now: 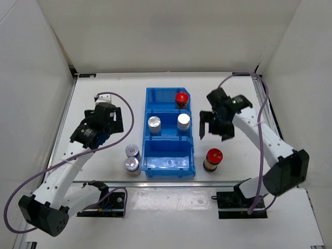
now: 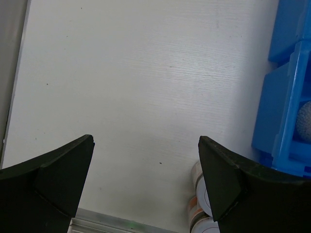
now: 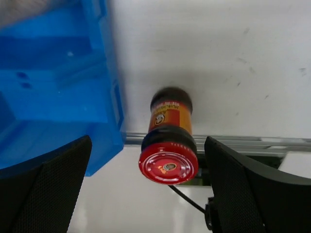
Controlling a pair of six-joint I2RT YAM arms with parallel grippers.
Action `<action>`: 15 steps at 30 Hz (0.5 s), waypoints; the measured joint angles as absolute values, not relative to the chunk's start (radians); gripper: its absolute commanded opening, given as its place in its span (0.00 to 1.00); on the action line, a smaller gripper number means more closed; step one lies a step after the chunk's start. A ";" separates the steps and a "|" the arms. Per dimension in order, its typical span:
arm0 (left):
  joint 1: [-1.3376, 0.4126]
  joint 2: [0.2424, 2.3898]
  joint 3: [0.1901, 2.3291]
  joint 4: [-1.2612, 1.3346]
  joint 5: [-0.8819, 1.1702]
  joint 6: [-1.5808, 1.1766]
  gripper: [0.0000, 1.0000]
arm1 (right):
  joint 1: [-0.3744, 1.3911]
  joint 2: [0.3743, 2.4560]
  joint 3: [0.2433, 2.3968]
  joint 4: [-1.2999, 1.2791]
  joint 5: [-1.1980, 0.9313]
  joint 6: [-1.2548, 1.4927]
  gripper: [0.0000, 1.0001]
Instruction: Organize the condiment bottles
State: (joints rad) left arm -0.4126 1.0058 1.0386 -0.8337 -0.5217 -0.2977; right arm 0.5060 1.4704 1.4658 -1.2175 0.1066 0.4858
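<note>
The left tool [image 2: 146,141] hangs over bare surface [image 1: 104,93], fingers spread, holding nothing. Two short silver-capped bottles [image 1: 133,150] stand just left of the blue bin [image 1: 147,129], which holds two taller silver-capped bottles [image 1: 154,124] in its middle section and a red-capped one [image 1: 181,97] at the far end. The right tool [image 1: 213,129] is spread wide too, above the loose red-capped bottle [image 3: 169,145] – likely the step in hand. Next: descend, straddle the bottle squarely, close – then carry it beside its twin
</note>
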 measured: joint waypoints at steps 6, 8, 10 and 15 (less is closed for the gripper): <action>-0.414 0.988 1.015 -0.846 -0.508 -0.312 1.00 | 0.519 1.296 1.145 -1.153 0.028 0.563 1.00; -0.414 0.985 1.006 -0.850 -0.504 -0.316 1.00 | 0.525 1.283 1.111 -1.142 0.017 0.575 1.00; -0.414 0.985 1.002 -0.854 -0.501 -0.316 1.00 | 0.528 1.283 1.090 -1.125 0.012 0.581 1.00; -0.414 0.979 0.994 -0.855 -0.496 -0.319 1.00 | 0.529 1.298 1.065 -1.102 0.023 0.596 0.76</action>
